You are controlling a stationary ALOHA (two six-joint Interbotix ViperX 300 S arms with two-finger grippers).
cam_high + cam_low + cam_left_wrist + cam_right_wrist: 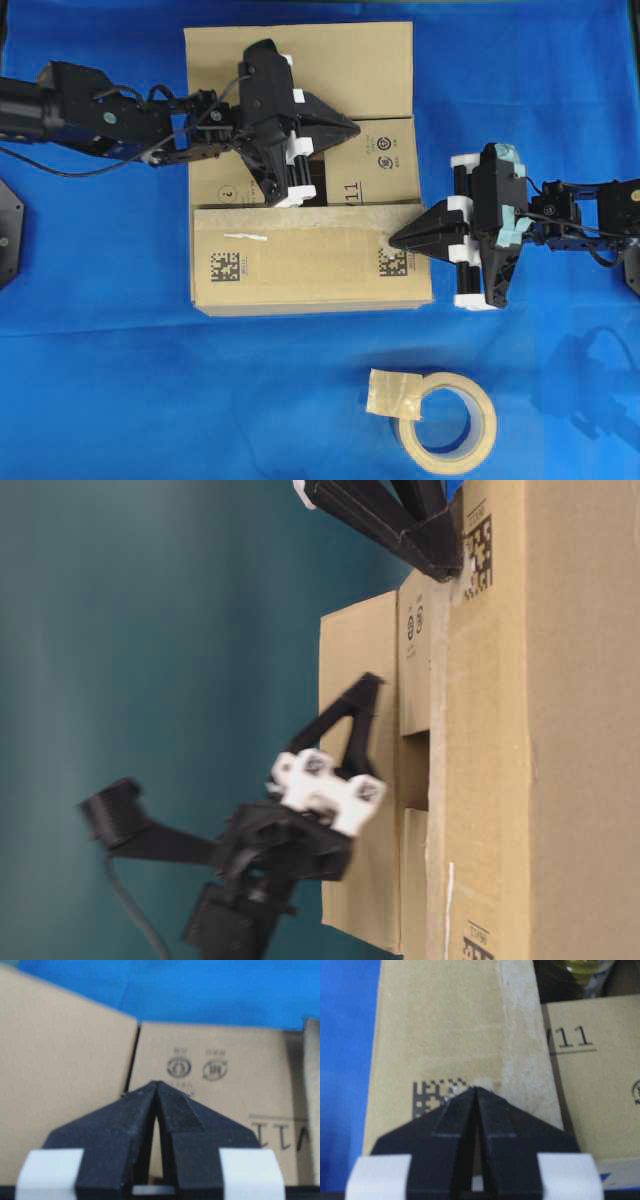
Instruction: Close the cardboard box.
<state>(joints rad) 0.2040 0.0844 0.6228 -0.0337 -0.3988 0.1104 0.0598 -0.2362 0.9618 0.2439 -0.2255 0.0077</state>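
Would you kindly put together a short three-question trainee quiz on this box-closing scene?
1. True or false: both grippers are shut.
2. Which gripper presses its tip by a barcode on the cardboard box: A left, B right?
3. What lies on the blue cloth in front of the box?

Key: 1 true; 2 B; 3 the tape roll.

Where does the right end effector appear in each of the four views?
Overhead: right end effector, right of centre, tip at the cardboard box.
Table-level: top edge.
Left wrist: not in it.
Right wrist: bottom centre.
Shared landmark: barcode beside its tip.
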